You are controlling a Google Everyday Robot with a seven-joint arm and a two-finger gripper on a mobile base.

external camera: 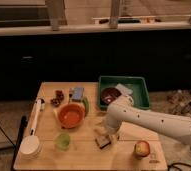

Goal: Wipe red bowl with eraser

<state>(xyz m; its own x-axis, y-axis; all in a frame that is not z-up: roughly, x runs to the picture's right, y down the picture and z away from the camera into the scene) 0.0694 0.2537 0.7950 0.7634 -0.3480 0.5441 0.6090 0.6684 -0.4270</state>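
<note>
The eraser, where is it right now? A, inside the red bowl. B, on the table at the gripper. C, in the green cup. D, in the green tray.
B: the eraser lies on the wooden table, apart from the red bowl, with the gripper down at it.

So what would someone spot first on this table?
The white robot arm stretching in from the right stands out most, with its gripper down by the small eraser near the front of the wooden table. Next comes the bright red bowl, left of the gripper and apart from it. A green tray sits at the back right.
</note>
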